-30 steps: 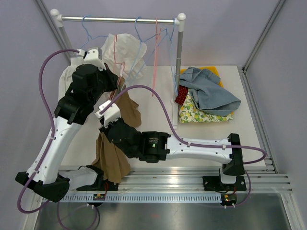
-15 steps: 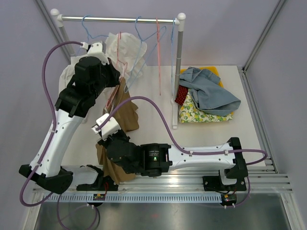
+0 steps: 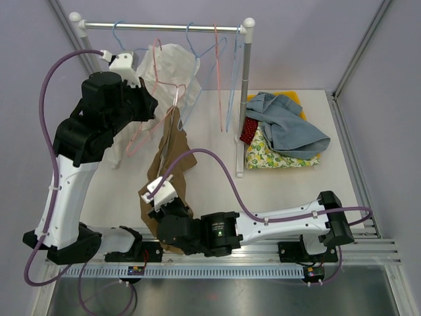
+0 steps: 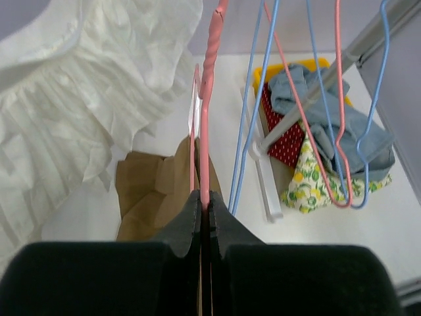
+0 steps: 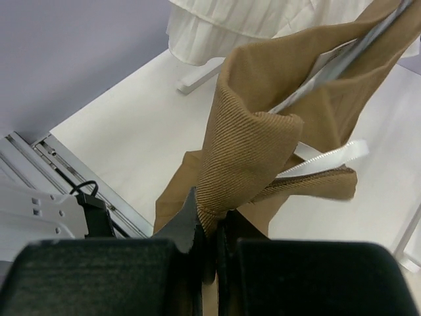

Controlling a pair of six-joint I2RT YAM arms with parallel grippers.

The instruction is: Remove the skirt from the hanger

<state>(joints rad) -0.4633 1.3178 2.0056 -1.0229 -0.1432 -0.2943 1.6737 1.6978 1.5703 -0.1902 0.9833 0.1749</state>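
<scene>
Top external: left hand [image 4: 204,201] clamps hanger [image 4: 208,79], right hand [image 5: 209,220] clamps skirt [image 3: 172,150], white garment [image 3: 174,62] behind.

We think this is a robot lab, not a home. We see a white worktop [image 3: 289,187] with plain purple walls [image 3: 316,46] close around it. A metal rail [image 3: 368,247] runs along its near edge. Two robot arms with purple cables [image 3: 43,99] stand there, beside a small clothes rack [image 3: 164,27].
</scene>
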